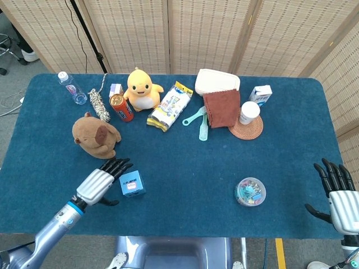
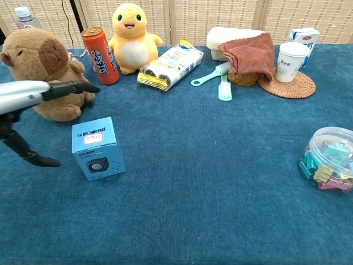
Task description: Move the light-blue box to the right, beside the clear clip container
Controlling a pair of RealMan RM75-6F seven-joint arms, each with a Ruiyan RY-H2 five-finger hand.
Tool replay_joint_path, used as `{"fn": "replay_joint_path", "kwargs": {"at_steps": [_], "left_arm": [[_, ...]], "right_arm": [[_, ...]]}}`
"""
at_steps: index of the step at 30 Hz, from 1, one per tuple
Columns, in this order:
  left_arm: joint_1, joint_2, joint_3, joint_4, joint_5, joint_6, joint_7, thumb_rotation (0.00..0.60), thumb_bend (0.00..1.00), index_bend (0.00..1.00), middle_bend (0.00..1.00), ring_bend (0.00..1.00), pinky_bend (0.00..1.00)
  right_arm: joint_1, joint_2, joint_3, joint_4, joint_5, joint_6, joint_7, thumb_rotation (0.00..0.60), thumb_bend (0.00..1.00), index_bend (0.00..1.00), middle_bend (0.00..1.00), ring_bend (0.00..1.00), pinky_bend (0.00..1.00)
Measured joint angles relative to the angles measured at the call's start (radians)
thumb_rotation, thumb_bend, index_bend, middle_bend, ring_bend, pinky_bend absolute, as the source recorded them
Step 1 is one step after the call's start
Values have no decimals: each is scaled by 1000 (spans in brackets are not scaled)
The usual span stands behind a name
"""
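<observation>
The light-blue box (image 1: pixel 132 184) (image 2: pixel 97 148) stands on the blue table (image 1: pixel 185 162), front left of centre. My left hand (image 1: pixel 101 182) (image 2: pixel 33 105) hovers just left of it, fingers spread and holding nothing; it does not touch the box. The clear clip container (image 1: pixel 250 191) (image 2: pixel 329 159), full of coloured clips, sits front right. My right hand (image 1: pixel 338 193) stays off the table's right front corner, fingers apart and empty; the chest view does not show it.
A brown capybara plush (image 1: pixel 96 135) sits just behind the left hand. Along the back stand a water bottle (image 1: pixel 72 88), red can (image 1: pixel 121 107), yellow duck plush (image 1: pixel 142 89), snack packet (image 1: pixel 171 106), brushes (image 1: pixel 199 120), brown cloth (image 1: pixel 221 107), cup on a coaster (image 1: pixel 248 114) and milk carton (image 1: pixel 260 93).
</observation>
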Motion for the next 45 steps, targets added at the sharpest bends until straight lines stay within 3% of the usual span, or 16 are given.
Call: {"fn": "replay_joint_path", "kwargs": {"at_steps": [2, 4, 5, 6, 8, 10, 14, 22, 32, 43, 45], "left_arm": [[-17, -27, -11, 8, -33, -27, 10, 600, 0, 0, 0, 0, 35], [-31, -51, -19, 21, -63, -49, 21, 600, 1, 0, 0, 2, 165], [-40, -67, -24, 30, -84, -62, 29, 600, 10, 27, 16, 44, 285], [-46, -79, -26, 38, -98, -72, 35, 600, 30, 104, 74, 123, 398], [-55, -110, -34, 59, -127, -82, 51, 600, 81, 291, 221, 289, 536], [-59, -140, -40, 80, -145, -78, 67, 600, 118, 410, 326, 380, 593], [-64, -198, -46, 112, -174, -49, 120, 600, 145, 475, 386, 431, 606], [-80, -222, -68, 65, -161, 5, 152, 600, 135, 477, 387, 432, 607], [-200, -306, -160, 24, -139, -9, 201, 600, 112, 479, 387, 427, 606], [-368, -508, -243, 243, -230, -97, 263, 600, 101, 470, 376, 386, 605], [-388, -539, -250, 286, -256, -105, 275, 600, 72, 400, 219, 241, 534]], "right_arm": [[0, 3, 1, 0, 3, 0, 8, 600, 0, 0, 0, 0, 0], [0, 6, 3, 0, 7, -1, 17, 600, 0, 0, 0, 0, 0], [0, 7, 4, 0, 9, -2, 20, 600, 0, 0, 0, 0, 0], [1, 8, 5, 0, 10, -2, 22, 600, 0, 0, 0, 0, 0], [1, 10, 5, 1, 11, -5, 25, 600, 0, 0, 0, 0, 0], [3, 11, 4, 1, 9, -8, 26, 600, 0, 0, 0, 0, 0], [3, 13, 3, 0, 8, -8, 29, 600, 0, 0, 0, 0, 0], [1, 19, 6, -1, 11, -4, 44, 600, 0, 0, 0, 0, 0], [2, 20, 9, 2, 20, -9, 47, 600, 0, 0, 0, 0, 0], [6, 22, 10, 3, 24, -19, 36, 600, 0, 0, 0, 0, 0], [6, 23, 11, 3, 28, -22, 39, 600, 0, 0, 0, 0, 0]]}}
